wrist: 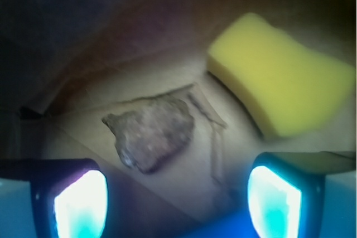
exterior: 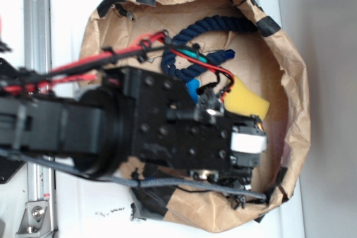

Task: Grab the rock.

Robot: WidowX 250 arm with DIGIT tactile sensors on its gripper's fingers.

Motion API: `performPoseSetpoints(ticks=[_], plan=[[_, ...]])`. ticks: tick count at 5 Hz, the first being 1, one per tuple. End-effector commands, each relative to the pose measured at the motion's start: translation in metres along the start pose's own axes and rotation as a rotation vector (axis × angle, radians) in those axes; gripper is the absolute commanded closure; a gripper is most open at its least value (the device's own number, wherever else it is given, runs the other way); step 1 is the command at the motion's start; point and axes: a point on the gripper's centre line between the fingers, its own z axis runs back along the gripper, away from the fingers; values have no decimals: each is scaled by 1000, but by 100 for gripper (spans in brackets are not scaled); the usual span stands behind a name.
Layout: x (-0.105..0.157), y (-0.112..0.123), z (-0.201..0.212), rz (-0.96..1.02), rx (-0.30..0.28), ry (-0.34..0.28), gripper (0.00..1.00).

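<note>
The rock [wrist: 152, 132], a rough brown-grey lump, lies on the brown paper floor in the wrist view, just ahead of my gripper [wrist: 177, 202] and slightly left of its centre line. My two fingers stand wide apart with nothing between them, so the gripper is open. In the exterior view the black arm and gripper body [exterior: 245, 143] reach down into the paper bowl [exterior: 290, 82] and hide the rock.
A yellow sponge [wrist: 281, 76] lies to the right of the rock and shows beside the wrist as the yellow sponge [exterior: 249, 102]. A dark blue rope [exterior: 195, 32] curls at the bowl's far side. The paper wall rises all round.
</note>
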Motion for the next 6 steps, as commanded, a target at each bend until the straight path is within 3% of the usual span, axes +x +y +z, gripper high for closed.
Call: performPoseSetpoints(ticks=[1, 2, 3, 4, 5, 6], plan=[[20, -18, -11, 3, -36, -57, 0], [19, -17, -27, 20, -24, -25, 0], [16, -14, -40, 61, 10, 24, 100], [14, -8, -34, 82, 12, 40, 100], [11, 3, 1, 46, -32, 20, 100], [3, 37, 54, -20, -37, 16, 100]])
